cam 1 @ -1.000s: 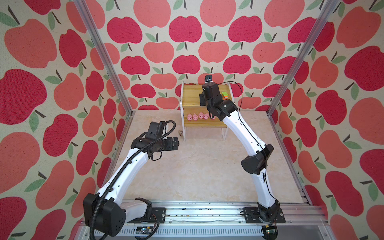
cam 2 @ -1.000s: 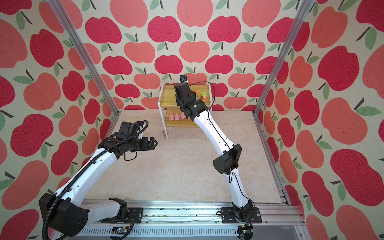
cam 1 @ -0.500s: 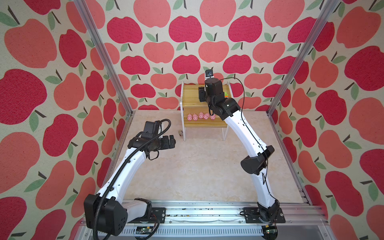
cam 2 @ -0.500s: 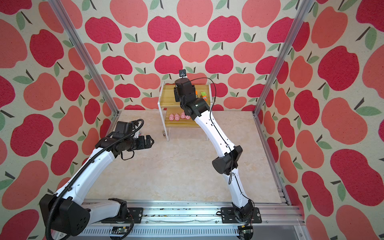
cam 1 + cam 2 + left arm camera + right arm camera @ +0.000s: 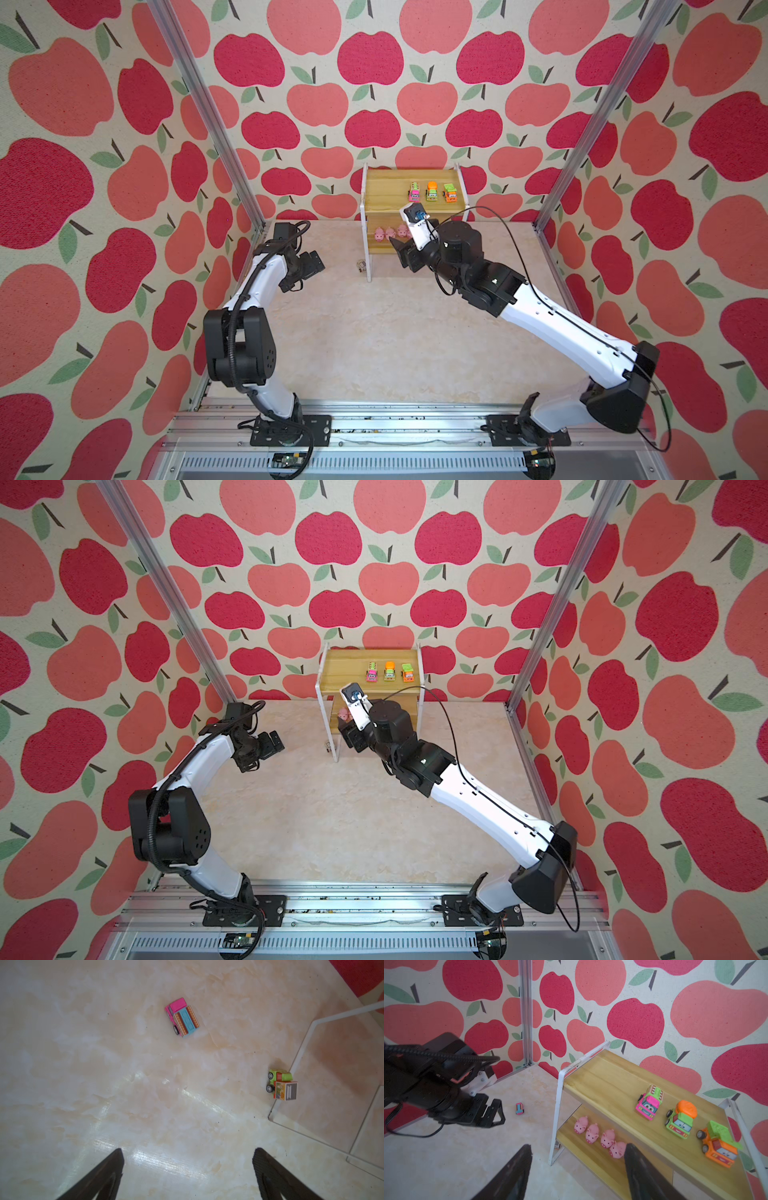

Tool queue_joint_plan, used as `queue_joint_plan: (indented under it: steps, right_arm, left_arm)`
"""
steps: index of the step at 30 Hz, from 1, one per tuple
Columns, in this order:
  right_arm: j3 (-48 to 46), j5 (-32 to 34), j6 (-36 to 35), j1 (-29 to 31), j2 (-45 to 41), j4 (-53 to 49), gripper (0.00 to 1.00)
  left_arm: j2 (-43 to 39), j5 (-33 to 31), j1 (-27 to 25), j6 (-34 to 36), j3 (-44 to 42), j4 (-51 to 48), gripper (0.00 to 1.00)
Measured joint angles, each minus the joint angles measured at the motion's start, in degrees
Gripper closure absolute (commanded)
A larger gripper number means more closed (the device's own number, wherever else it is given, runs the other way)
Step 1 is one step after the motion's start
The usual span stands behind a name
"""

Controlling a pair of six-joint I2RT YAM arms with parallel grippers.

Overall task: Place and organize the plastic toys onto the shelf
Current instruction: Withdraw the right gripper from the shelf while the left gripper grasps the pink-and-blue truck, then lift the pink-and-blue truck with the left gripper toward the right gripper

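Shelf stands at the desk's far edge, against the wall. Upper board: three trucks in a row toward its right end. Lower board: five pigs in a row near the front edge.

Left end effector is wide open and empty, above the bare desk. Pink-cab truck lies loose on the desk, apart from the shelf. Green-cab truck sits just beside the shelf's front-left leg.

Right end effector has its jaws apart and holds nothing, in front of the lower board. One finger is near the end pig; contact unclear.
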Motion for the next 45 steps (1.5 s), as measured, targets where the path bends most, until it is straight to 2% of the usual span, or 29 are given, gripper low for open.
queue_joint_plan:
  steps: [4,8,12,18,22,27,31,34,40,43,45]
  right_arm:
    - [-20.61,-5.31,0.2,1.51,-5.86,5.42,0.27]
    - [-31.8,-8.35,0.66,5.49,-8.41,8.33,0.27]
    - [-35.93,-10.14,1.66,6.71,-11.3,11.41,0.27]
    - [-37.13,-10.4,2.05,6.62,-13.53,14.99,0.27]
    - [-37.18,-10.54,2.08,5.9,-13.53,15.41,0.27]
    - [-37.83,-11.06,2.75,4.2,-14.23,15.69,0.27]
    - [-38.73,-11.37,3.37,2.91,-16.61,15.69,0.27]
    - [-38.97,-11.45,3.58,2.23,-18.47,15.63,0.27]
    - [-39.01,-10.86,3.56,1.11,-20.94,14.93,0.27]
    - [-39.01,-9.62,3.54,0.22,-22.29,13.86,0.27]
    - [-39.01,-8.59,3.56,-1.05,-23.3,12.94,0.28]
  left_arm:
    - [13.92,-2.38,0.42,-2.86,14.43,-2.86,0.01]
    - [25.73,-4.31,0.59,-5.95,25.55,-5.49,0.04]
    - [33.64,-5.33,0.92,-8.7,33.73,-8.81,0.08]
    - [39.5,-5.81,1.6,-11.89,41.68,-12.15,0.25]
    - [39.65,-5.77,1.62,-12.94,42.36,-13.14,0.4]
    - [40.09,-5.66,1.57,-12.94,42.29,-13.2,0.53]
    - [40.13,-5.25,1.57,-12.55,41.53,-13.11,0.68]
    - [40.11,-4.94,1.57,-11.39,41.16,-13.09,0.76]
    - [37.62,-4.2,1.11,-6.01,36.94,-11.58,0.78]
    - [32.11,-3.58,0.11,-2.45,28.33,-10.51,0.79]
    - [25.64,-3.13,-1.11,-0.26,19.58,-9.94,0.78]
